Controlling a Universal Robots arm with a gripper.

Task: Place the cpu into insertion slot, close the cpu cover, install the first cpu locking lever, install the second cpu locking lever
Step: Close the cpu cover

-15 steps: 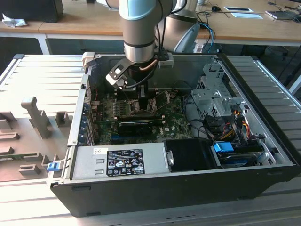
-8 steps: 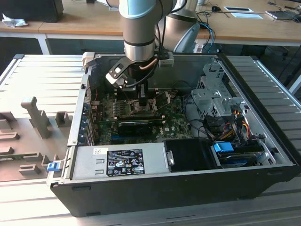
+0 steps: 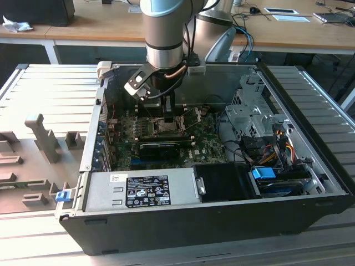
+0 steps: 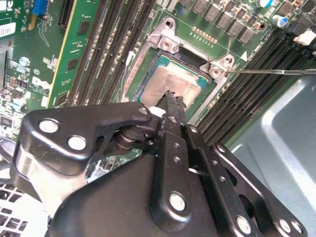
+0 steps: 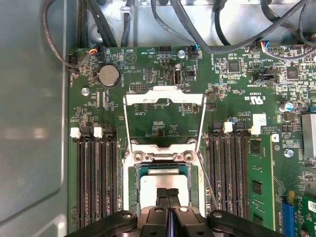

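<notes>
The cpu [image 5: 163, 183] [image 4: 170, 81] lies flat inside the insertion slot [image 5: 160, 157] [image 4: 167, 43], its silver top ringed by a green edge. My gripper [image 5: 168, 193] [image 4: 171, 96] is shut, with both black fingertips pressed together at the middle of the chip's top; whether they touch it I cannot tell. The cpu cover [image 5: 163, 98] is swung open, away from the slot, as a silver frame over the green board. A thin wire locking lever [image 4: 276, 71] [image 5: 208, 185] sticks out beside the socket, unlatched. In the exterior view my gripper [image 3: 166, 117] reaches down into the open computer case.
Black memory slots [image 5: 96, 177] [image 5: 229, 173] flank the socket on both sides. Cables [image 5: 173, 24] hang beyond the board. A long black card [image 3: 161, 147], a power supply [image 3: 144, 188] and a drive cage [image 3: 249, 111] crowd the case. Grey fixtures [image 3: 41, 133] stand at the exterior view's left.
</notes>
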